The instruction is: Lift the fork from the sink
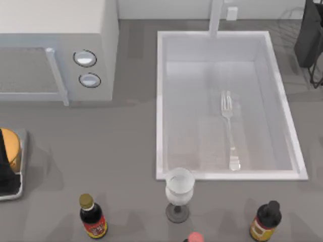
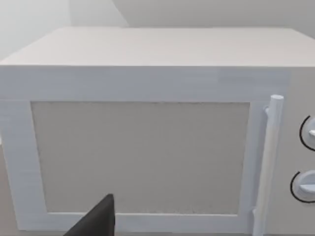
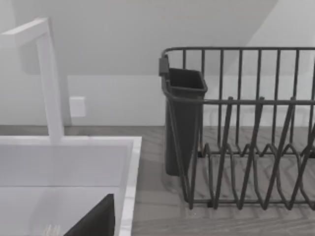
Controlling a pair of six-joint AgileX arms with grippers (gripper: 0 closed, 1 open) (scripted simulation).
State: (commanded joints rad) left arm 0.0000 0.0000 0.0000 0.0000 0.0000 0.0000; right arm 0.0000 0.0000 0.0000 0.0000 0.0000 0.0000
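The fork (image 1: pixel 228 128) lies flat on the floor of the sink (image 1: pixel 162 101), toward the basin's right half, its tines pointing at the faucet (image 1: pixel 216 17) end and its flat handle end near the rim closest to the wine glass (image 1: pixel 179 194). Nothing touches it. Of the left gripper (image 2: pixel 96 221) a dark finger shows before the microwave (image 2: pixel 147 132), of the right gripper (image 3: pixel 96 220) one over the sink's corner beside the dish rack (image 3: pixel 246 128); how far either claw is open I cannot tell

Grey table (image 1: pixel 126 141): sink (image 1: pixel 160 101), microwave (image 1: pixel 60 30), bottles (image 1: pixel 93 217).
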